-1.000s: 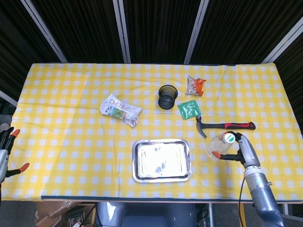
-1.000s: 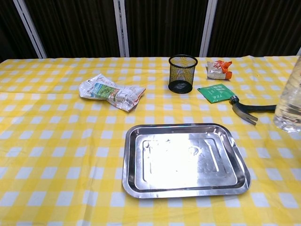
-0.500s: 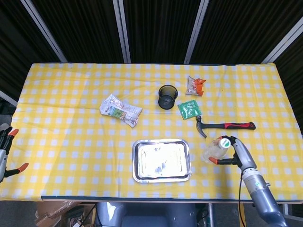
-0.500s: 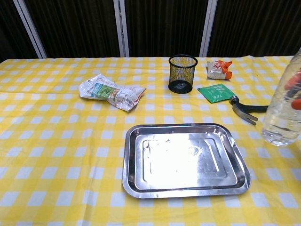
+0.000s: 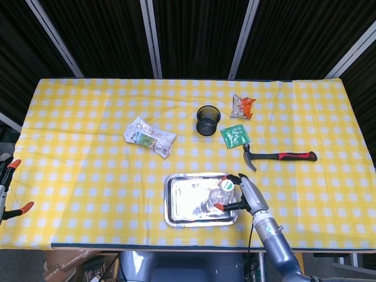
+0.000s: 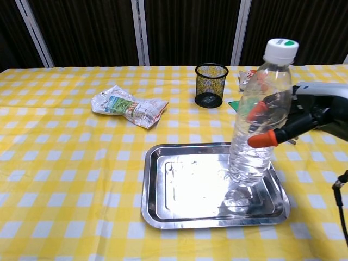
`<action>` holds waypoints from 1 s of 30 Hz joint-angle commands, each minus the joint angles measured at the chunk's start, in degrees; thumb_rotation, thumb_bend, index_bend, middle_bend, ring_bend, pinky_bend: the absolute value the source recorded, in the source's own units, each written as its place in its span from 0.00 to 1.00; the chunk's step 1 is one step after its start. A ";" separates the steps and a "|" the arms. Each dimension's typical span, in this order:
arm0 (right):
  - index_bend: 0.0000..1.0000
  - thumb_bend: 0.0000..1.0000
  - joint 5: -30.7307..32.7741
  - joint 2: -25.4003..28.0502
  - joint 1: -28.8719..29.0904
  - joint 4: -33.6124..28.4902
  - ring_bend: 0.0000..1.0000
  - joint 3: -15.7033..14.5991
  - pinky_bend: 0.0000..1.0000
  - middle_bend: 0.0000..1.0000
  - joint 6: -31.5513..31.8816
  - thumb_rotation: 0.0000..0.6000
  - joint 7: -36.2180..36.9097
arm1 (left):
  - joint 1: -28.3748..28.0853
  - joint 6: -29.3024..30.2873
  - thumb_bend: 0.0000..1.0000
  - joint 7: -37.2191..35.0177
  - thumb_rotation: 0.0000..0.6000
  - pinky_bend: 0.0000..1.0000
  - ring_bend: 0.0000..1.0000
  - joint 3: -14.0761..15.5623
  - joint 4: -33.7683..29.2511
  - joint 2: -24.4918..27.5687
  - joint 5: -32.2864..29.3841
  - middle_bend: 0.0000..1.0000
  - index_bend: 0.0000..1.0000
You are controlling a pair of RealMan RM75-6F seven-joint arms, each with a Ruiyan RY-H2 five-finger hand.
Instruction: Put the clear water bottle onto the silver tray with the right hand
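My right hand point(image 6: 304, 114) grips the clear water bottle point(image 6: 258, 117) by its side. The bottle has a white cap with a green dot and stands upright over the right part of the silver tray point(image 6: 185, 187), its base just above or touching the tray floor. From the head view the bottle point(image 5: 218, 197) and right hand point(image 5: 244, 194) sit at the tray's point(image 5: 188, 200) right end. My left hand point(image 5: 7, 188) hangs off the table's left edge, fingers spread, holding nothing.
A crumpled snack wrapper point(image 6: 129, 106) lies back left of the tray. A black mesh cup point(image 6: 211, 85), a green packet point(image 5: 235, 136), an orange-white packet point(image 5: 241, 106) and a red-handled hammer point(image 5: 279, 157) lie behind and right of the tray.
My right hand has carried the bottle leftward from beside the hammer to over the tray's right end. The left hand has barely moved.
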 commanded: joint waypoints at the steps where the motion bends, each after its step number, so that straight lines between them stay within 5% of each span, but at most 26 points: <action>1: 0.89 0.78 1.65 -4.23 1.59 1.99 0.34 0.26 0.00 0.67 2.67 1.00 -2.28 | -0.01 -0.02 0.19 -0.09 1.00 0.00 0.00 -0.02 0.02 0.02 -0.01 0.00 0.04; 16: 0.89 0.77 -1.17 -9.96 0.44 6.85 0.34 -0.03 0.00 0.67 6.94 1.00 -3.46 | -0.09 -0.14 0.19 -0.04 1.00 0.00 0.00 -0.08 0.04 0.01 -0.19 0.00 0.04; 30: 0.78 0.25 -0.69 -7.92 -0.23 6.49 0.34 -0.77 0.00 0.67 2.93 1.00 -3.55 | -0.09 -0.06 0.19 0.38 1.00 0.00 0.00 -0.08 -0.06 -0.11 -0.25 0.00 0.04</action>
